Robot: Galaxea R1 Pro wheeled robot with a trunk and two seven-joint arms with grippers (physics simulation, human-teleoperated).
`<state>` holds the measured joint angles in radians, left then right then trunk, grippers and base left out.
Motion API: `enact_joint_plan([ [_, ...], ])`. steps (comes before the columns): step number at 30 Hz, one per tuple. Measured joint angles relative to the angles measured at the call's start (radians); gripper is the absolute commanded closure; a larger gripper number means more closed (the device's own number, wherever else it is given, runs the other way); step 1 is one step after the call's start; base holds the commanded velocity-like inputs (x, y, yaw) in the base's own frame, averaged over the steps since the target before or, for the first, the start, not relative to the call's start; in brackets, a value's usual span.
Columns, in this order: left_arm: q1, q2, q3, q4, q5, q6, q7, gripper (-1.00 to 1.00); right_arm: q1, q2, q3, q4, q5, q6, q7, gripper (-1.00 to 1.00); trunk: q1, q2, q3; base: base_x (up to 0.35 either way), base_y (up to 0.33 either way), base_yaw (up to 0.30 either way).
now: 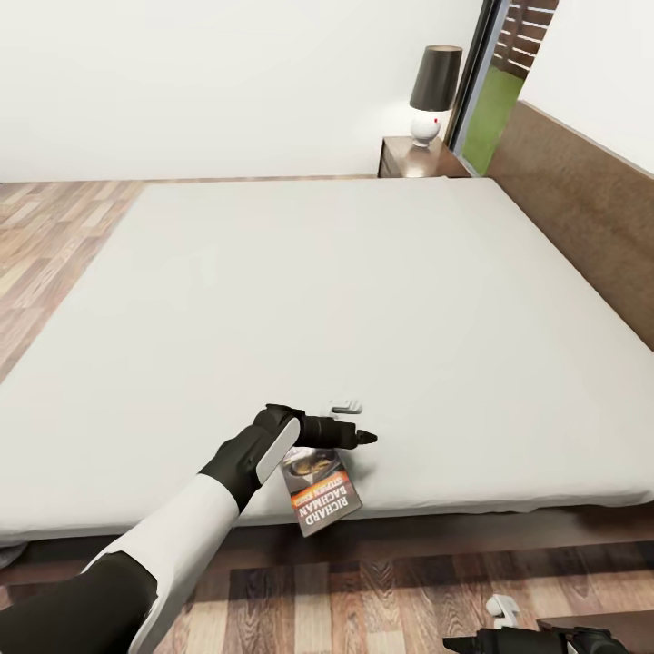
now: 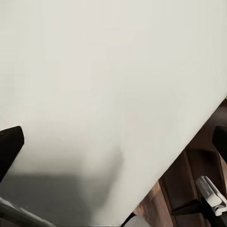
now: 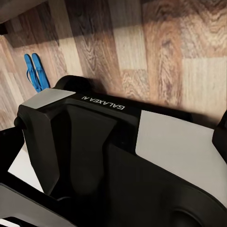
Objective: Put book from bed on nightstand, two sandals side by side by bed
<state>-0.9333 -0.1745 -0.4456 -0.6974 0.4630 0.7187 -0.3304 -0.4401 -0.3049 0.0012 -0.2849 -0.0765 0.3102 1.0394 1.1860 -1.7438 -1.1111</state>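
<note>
The left gripper (image 1: 350,436) reached across the near edge of the bed (image 1: 363,291), low over the light grey mattress and directly above the book (image 1: 320,495). The book lay flat at the very edge of the mattress, its lower end jutting out past it over the wood-plank floor (image 1: 54,236), orange band and white lettering facing up. In the left wrist view the two dark fingertips (image 2: 10,142) stood well apart, with only bare mattress between them, so the jaws were spread and held nothing. The right gripper (image 1: 472,643) hung low by the floor at the robot's right side; whether its jaws were apart or together I could not tell. The right wrist view looked past the robot's own dark body to the two blue sandals (image 3: 37,72), lying touching side by side on the floor. At the far corner of the bed stood the nightstand (image 1: 420,159) with a dark-shaded lamp (image 1: 432,95) on top. The step in hand looked like picking up the book. Done well, one jaw would probably slip beneath the overhanging end and the other press on the cover, closing gently so the thin paperback neither bent nor slid off.
</note>
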Motion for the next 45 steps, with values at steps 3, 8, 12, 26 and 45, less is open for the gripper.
enact_joint_plan([
  [3,0.0,0.0,0.0,0.0,0.0,0.0,0.0,-1.0,0.0,0.0,0.0,0.0,0.0,0.0,0.0,-1.0,0.0,0.0,0.0,0.0,0.043,0.0],
  [8,0.0,0.0,0.0,0.0,-0.001,0.0,0.0,-1.0,0.0,0.0,0.0,0.0,0.0,0.0,0.002,-1.0,0.0,0.0,0.0,0.0,0.006,0.0],
  [12,0.0,0.0,0.0,0.0,-0.001,0.0,0.0,-1.0,0.0,0.0,0.0,0.0,0.0,0.0,0.0,-1.0,0.0,0.0,0.0,0.0,0.001,0.0],
  [26,0.0,0.0,0.0,0.0,-0.002,0.0,0.0,-1.0,0.0,0.0,0.0,0.044,-0.001,-0.016,0.0,-1.0,0.0,0.0,0.0,0.0,0.0,0.0],
  [45,0.0,0.0,0.001,-0.001,-0.002,0.0,0.0,-1.0,0.0,-0.001,0.0,0.047,-0.006,-0.02,-0.001,-1.0,0.0,0.0,0.0,0.0,0.0,0.0],
])
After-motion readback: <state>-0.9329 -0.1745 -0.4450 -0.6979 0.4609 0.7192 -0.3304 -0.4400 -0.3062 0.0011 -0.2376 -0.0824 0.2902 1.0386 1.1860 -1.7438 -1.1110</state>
